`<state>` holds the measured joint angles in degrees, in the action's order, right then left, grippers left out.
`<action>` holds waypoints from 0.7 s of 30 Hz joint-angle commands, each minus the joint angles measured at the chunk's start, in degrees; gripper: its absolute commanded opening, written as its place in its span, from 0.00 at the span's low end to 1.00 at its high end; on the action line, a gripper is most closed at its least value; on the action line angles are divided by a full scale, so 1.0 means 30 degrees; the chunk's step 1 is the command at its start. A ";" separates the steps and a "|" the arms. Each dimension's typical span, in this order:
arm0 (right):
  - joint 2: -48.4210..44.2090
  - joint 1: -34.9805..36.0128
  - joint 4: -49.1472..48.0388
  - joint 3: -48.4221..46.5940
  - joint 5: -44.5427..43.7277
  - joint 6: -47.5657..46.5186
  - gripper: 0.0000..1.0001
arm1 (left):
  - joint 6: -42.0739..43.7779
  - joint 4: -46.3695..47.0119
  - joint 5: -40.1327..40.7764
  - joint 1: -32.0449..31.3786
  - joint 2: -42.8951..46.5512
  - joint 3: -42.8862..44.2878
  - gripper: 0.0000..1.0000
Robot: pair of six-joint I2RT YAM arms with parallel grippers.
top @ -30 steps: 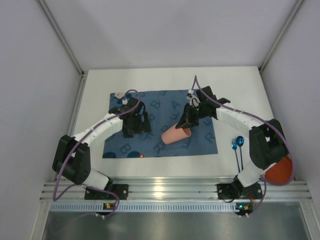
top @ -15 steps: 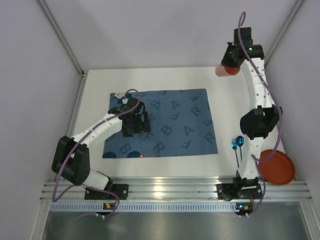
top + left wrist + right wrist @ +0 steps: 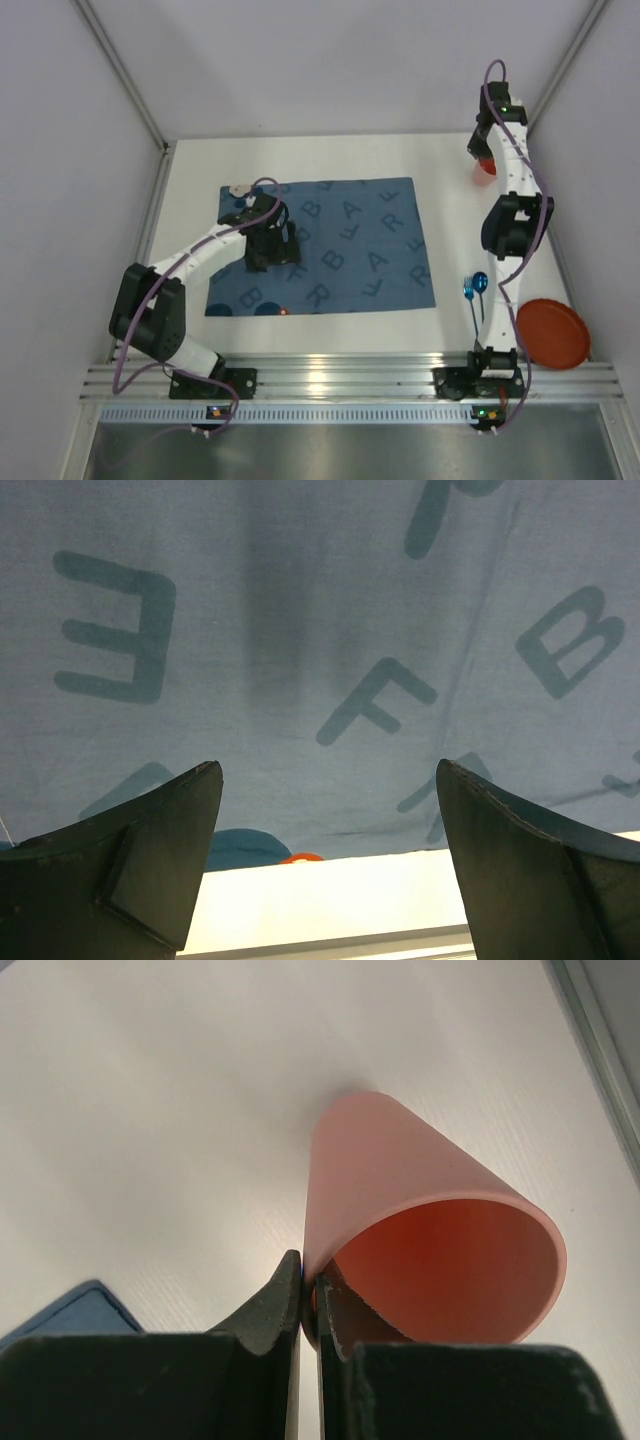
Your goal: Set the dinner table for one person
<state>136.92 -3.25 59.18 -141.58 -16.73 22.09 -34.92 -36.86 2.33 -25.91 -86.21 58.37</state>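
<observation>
The white dinner table (image 3: 310, 160) fills the top view. My right gripper (image 3: 310, 1285) is shut on the rim of a pink cup (image 3: 430, 1250), one finger inside and one outside, holding it over the table's far right corner; in the top view the cup (image 3: 485, 164) shows just under the wrist. My left gripper (image 3: 328, 780) is open and empty, close above the dark blue letter-printed placemat (image 3: 300, 630), over its left part (image 3: 340, 245). A red plate (image 3: 553, 333) lies at the near right. Blue cutlery (image 3: 476, 290) lies right of the placemat.
An aluminium rail (image 3: 340, 380) runs along the near edge. White walls with metal posts close the far and side edges, near the right wrist. A small tan disc (image 3: 238, 188) lies at the placemat's far left corner. A small red dot (image 3: 284, 311) sits at its near edge.
My right arm lifted the pink cup off the placemat, swung it far right, then lowered it toward the far right corner. The left arm has stayed in place.
</observation>
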 commanded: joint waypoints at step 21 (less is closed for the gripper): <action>-0.1868 -0.1525 -0.3524 -0.1088 0.1621 -0.0886 1.00 | 0.1151 0.0715 -0.1859 0.1167 -0.2199 0.1314 0.93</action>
<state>140.11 -5.91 53.01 -142.58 -13.02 20.99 -32.16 -36.07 -1.67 -22.48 -92.33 59.46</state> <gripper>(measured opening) 0.995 0.931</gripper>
